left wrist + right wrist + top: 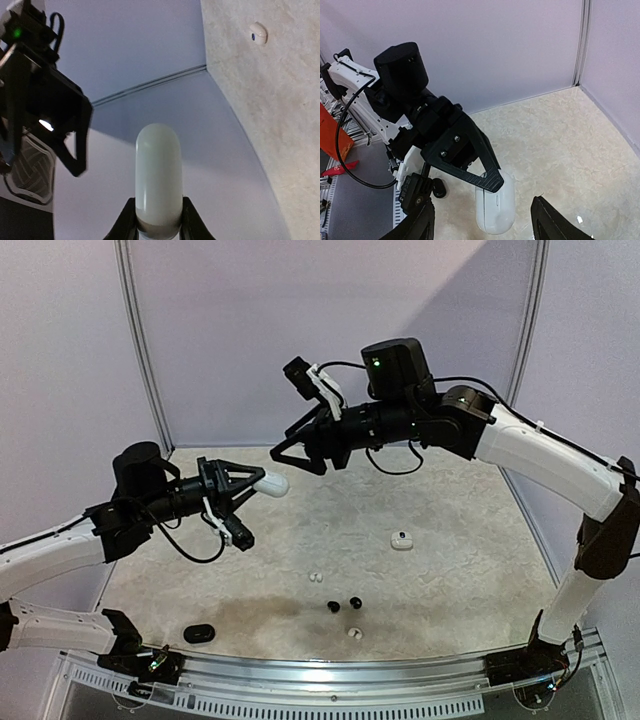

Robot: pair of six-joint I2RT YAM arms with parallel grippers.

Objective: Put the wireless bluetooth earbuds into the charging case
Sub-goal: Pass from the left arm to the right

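My left gripper is shut on a closed white charging case and holds it in the air, end out; in the left wrist view the case sits between the black fingers. My right gripper is open, just above and right of the case. In the right wrist view the case lies between its spread fingertips. Two black earbuds and white earbuds lie on the table near the front.
A small white rounded item lies right of centre on the table; it also shows in the left wrist view. A black oval case lies at the front left edge. Purple walls close in the back and sides.
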